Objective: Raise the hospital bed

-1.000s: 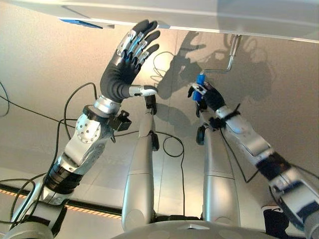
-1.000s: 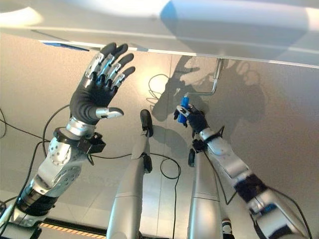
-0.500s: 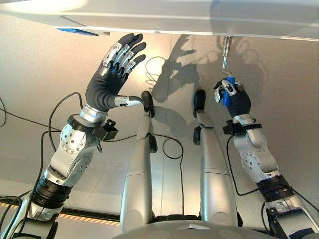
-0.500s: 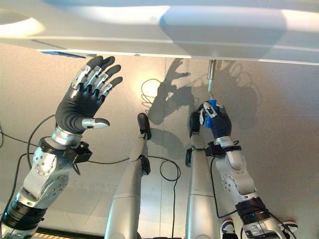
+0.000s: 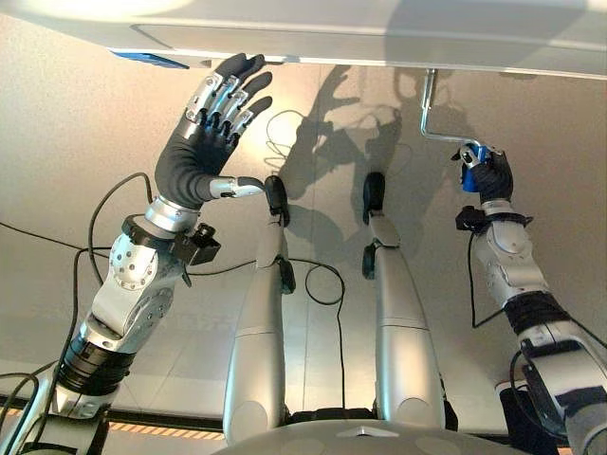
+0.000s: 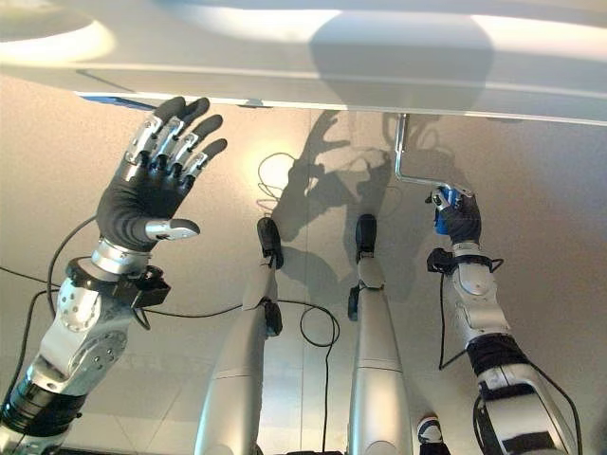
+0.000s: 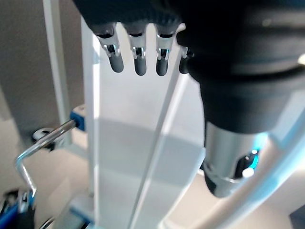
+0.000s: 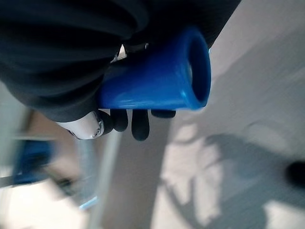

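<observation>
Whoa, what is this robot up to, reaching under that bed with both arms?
It is working the crank that raises the hospital bed. Its right hand is curled round the crank's blue grip, out to one side of the metal rod that hangs from the edge of the bed. Its left hand is raised close to the bed's edge with the fingers straight and spread, holding nothing.

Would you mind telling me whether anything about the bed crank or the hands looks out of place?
Nothing stands out. The right hand is curled round the crank's blue handle, the bent metal crank runs up under the bed frame, and the left hand is open near the frame.
</observation>
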You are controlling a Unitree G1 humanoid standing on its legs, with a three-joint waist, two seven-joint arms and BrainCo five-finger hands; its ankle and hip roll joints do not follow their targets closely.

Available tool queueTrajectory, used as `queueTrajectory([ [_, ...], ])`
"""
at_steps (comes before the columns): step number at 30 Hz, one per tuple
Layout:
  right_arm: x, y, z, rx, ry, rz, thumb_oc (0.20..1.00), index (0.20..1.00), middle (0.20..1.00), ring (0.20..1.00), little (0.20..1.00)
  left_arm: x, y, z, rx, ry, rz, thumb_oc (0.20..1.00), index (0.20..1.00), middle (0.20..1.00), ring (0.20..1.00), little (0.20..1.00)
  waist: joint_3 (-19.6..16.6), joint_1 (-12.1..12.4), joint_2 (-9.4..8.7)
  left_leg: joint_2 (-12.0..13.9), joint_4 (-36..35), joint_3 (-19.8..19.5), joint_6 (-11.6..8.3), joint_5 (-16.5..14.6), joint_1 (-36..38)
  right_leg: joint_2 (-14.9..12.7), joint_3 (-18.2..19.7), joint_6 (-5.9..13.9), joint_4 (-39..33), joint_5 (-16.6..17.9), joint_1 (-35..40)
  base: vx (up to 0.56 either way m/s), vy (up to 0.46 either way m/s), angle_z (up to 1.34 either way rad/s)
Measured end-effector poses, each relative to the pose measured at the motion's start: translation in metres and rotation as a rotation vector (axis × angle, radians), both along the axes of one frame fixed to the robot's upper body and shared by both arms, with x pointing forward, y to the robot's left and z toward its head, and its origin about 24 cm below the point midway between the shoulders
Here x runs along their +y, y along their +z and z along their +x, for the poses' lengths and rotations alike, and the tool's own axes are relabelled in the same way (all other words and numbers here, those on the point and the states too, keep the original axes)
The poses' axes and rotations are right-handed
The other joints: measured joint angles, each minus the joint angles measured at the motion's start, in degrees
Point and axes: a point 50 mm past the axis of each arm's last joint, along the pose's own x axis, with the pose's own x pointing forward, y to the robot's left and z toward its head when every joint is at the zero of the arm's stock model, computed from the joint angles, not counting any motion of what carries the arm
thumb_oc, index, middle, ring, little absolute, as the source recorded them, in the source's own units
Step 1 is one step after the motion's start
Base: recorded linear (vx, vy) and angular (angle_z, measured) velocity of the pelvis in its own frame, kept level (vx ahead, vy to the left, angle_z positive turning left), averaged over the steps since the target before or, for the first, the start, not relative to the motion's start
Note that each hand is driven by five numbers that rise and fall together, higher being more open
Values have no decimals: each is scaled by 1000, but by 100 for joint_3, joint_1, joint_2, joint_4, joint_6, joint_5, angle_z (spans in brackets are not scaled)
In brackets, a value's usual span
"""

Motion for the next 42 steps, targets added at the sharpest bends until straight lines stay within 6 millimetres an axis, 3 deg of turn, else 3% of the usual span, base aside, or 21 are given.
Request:
queueTrajectory([
  [8, -13, -5, 19, 254, -41, -139, 200, 200, 200, 200, 200, -15, 13, 2, -56, -70, 53, 1000, 1000, 1000, 1000, 1000, 1, 173, 3, -42, -6, -10, 20, 13, 42, -45, -18, 24, -49, 20, 74, 0, 0, 0],
  [14, -15, -5, 22, 322, -57, -194, 200, 200, 200, 200, 200, -18, 7, 5, -25, -75, 45, 1000, 1000, 1000, 1000, 1000, -1, 241, 16, -41, -16, 2, 22, 15, 173, -42, -8, 26, -46, 21, 172, -3, -2, -2],
  [15, -16, -6, 21, 329, -62, -194, 407, 407, 407, 407, 407, -19, 6, 6, -23, -77, 29, 1000, 1000, 1000, 1000, 1000, 0, 270, 18, -38, -16, 8, 22, 15, 185, -40, 0, 25, -46, 22, 176, -7, -9, -5],
  [16, -16, -7, 21, 342, -67, -191, 831, 831, 831, 831, 831, -20, 4, 7, -13, -73, 5, 1000, 1000, 1000, 1000, 1000, 2, 296, 24, -33, -13, 6, 21, 17, 203, -33, -3, 14, -36, 29, 195, 0, 0, 0],
  [17, -17, -10, 21, 359, -74, -186, 1000, 1000, 1000, 1000, 1000, -20, 1, 10, 1, -62, -9, 1000, 1000, 1000, 1000, 1000, 6, 300, 31, -31, -13, -1, 20, 18, 234, -33, -10, 12, -38, 31, 233, 0, 0, 0],
  [20, -20, -22, 15, 412, -96, -175, 1000, 1000, 1000, 1000, 1000, -15, -20, 26, 92, 26, -49, 1000, 1000, 1000, 1000, 1000, 5, 288, 39, -35, -36, 1, 19, 17, 407, -34, -16, 12, -54, 28, 406, 0, 0, 0],
  [21, -20, -31, 11, 434, -105, -164, 1000, 1000, 1000, 1000, 1000, -9, -40, 39, 177, 91, -77, 1000, 1000, 1000, 1000, 1000, 6, 288, 44, -33, -71, 2, 17, 14, 572, -33, -17, 15, -74, 24, 563, 0, 0, 0],
  [23, -18, -41, 7, 460, -102, -156, 1000, 1000, 1000, 1000, 1000, -4, -63, 47, 293, 159, -83, 1000, 1000, 1000, 1000, 1000, 1, 255, 44, -31, -124, -4, 14, 13, 735, -34, -35, 19, -97, 8, 712, -12, -18, -1],
  [25, -17, -59, -2, 496, -120, -113, 1000, 1000, 1000, 1000, 1000, 4, -109, 58, 428, 282, -58, 1000, 1000, 1000, 1000, 1000, 10, 280, 71, -1, -229, 7, -24, -16, 1046, -3, -41, 39, -182, -14, 1010, -5, -10, -2],
  [26, -7, -80, -10, 551, -96, -97, 1000, 1000, 1000, 1000, 1000, 14, -157, 65, 621, 409, -22, 1000, 1000, 1000, 1000, 1000, 7, 260, 70, 19, -277, -8, -19, 4, 1386, 14, -93, 7, -261, -7, 1389, 35, -3, 4],
  [29, 0, -116, -34, 650, -79, -98, 1000, 1000, 1000, 1000, 1000, 39, -227, 45, 862, 569, 188, 1000, 1000, 1000, 1000, 1000, -13, 133, 71, 72, -489, -23, -58, -25, 2209, 65, -232, 22, -557, -58, 2285, 31, -11, 5],
  [33, -8, -149, -69, 755, -113, -105, 1000, 1000, 1000, 1000, 1000, 55, -269, 16, 1001, 664, 288, 1000, 1000, 1000, 1000, 1000, -39, 137, 87, 127, -599, -50, -74, -61, 2830, 89, -318, 29, -813, -29, 3009, 128, -59, 4],
  [34, -3, -165, -84, 804, -102, -97, 1000, 1000, 1000, 1000, 1000, 62, -288, 3, 1099, 724, 304, 1000, 1000, 1000, 1000, 1000, -88, 121, 75, 152, -701, -116, -85, -69, 3207, 118, -408, 29, -1033, -11, 3479, 134, -49, 15],
  [35, 0, -184, -106, 870, -97, -87, 1000, 1000, 1000, 1000, 1000, 67, -306, -14, 1177, 752, 356, 1000, 1000, 1000, 1000, 1000, -364, 123, 50, 191, -776, -166, -149, -178, 3438, 131, -468, 29, -1199, -33, 3754, 139, -48, 13],
  [38, 1, -202, -133, 948, -98, -74, 1000, 1000, 1000, 1000, 1000, 76, -324, -41, 1272, 784, 428, 1000, 1000, 1000, 1000, 1000, -913, 141, 26, 246, -803, -175, -150, -215, 3452, 170, -525, 24, -1339, -19, 3837, 98, -22, 4],
  [42, 0, -215, -156, 1012, -107, -33, 1000, 1000, 1000, 1000, 1000, 81, -347, -73, 1417, 811, 491, 1000, 1000, 1000, 1000, 1000, -1190, 130, 43, 277, -981, -179, -182, -221, 3953, 240, -631, 0, -1904, 175, 4558, 90, -24, 3],
])
